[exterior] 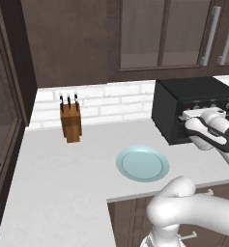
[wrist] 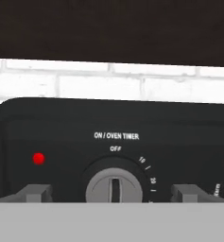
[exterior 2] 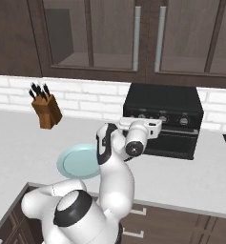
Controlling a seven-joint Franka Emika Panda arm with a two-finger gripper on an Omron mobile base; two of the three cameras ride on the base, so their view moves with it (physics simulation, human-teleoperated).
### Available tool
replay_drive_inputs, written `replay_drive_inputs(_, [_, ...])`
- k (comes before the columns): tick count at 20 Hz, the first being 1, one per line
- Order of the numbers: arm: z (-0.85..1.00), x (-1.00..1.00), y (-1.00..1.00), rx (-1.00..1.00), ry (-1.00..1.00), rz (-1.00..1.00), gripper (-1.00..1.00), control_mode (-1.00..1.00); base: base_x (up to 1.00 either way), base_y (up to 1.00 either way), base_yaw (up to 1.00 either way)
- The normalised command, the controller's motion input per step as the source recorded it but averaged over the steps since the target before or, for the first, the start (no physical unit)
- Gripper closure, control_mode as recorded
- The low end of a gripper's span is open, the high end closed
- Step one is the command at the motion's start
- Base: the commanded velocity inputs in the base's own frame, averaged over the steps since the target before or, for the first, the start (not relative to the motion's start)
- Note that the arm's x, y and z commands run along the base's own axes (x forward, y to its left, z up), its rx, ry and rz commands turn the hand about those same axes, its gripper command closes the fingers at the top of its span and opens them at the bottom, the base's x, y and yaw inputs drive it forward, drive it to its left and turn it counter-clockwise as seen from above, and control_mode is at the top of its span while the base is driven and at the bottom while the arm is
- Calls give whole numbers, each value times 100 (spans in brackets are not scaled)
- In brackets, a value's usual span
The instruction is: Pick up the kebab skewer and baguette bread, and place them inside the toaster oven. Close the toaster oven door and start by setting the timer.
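Black and boxy, the toaster oven (exterior 2: pixel 163 119) sits at the right of the bench (exterior: pixel 63 164) against the white brick wall, and its toaster oven door (exterior 2: pixel 169 140) looks shut, with neither the skewer nor the loaf visible anywhere outside. The hand (wrist: pixel 111 193) is wide open and holds nothing; in the hand view its two fingertips (wrist: pixel 34 194) rise at the lower left and lower right, straddling the grey timer knob (wrist: pixel 114 185) under the "ON / OVEN TIMER" label, whose pointer stands at OFF. A red lamp (wrist: pixel 38 158) shows at the left of the panel. The step in hand appears to be setting the timer: keep the knob centred between the fingertips, ease forward until they flank its rim, close firmly, then rotate about the knob's own axis toward the minute marks. A pale blue plate (exterior: pixel 142 163) lies bare at mid-frame, a knife block (exterior: pixel 70 121) towards the upper left.
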Motion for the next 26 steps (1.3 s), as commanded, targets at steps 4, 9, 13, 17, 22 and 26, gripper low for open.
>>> replay_drive_inputs(4, [0, 0, 6, 0, 0, 0, -100, -100, 0, 0, 0])
replay_drive_inputs(9, [0, 0, 0, 1, 0, 0, -100, -100, 0, 0, 0])
replay_drive_inputs(13, [0, 0, 0, 0, 0, 0, 100, -100, 0, 0, 0])
replay_drive_inputs(17, [0, 0, 0, 0, 0, 0, 100, -100, 0, 0, 0])
replay_drive_inputs(22, [0, -8, 0, 5, 0, 0, 100, -100, 0, 0, 0])
replay_drive_inputs(26, [0, -11, 0, 11, -5, 0, 100, -100, 0, 0, 0])
